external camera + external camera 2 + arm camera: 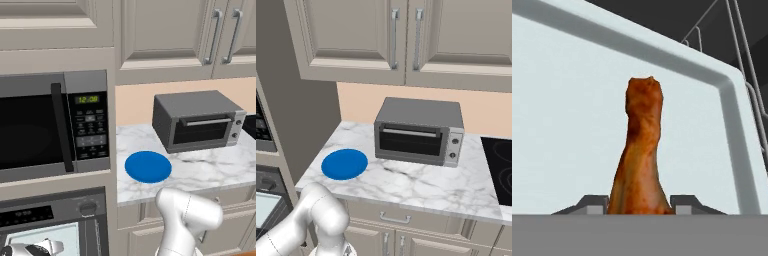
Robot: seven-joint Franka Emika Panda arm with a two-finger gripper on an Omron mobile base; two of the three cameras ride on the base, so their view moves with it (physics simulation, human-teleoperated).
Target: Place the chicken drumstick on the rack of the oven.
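Microwave (50, 125): sat in the column at far left, black door and keypad, directly above the oven.
Oven (65, 215): showed its dark display strip, round knob and a pale, rimmed tray below the microwave; in the hand view the tray spread pale behind the jaws, with wire rack rails (thin grey lines) at upper right.
Gripper (640, 202): hung low over the pale tray at the oven, jaws pinching the chicken drumstick.
Chicken drumstick (639, 155): stood between the two fingertips, rising straight out from them.
Blue plate (148, 166): lay on the marble counter, well apart from the jaws.
Toaster oven (197, 121): stood just beyond the plate.
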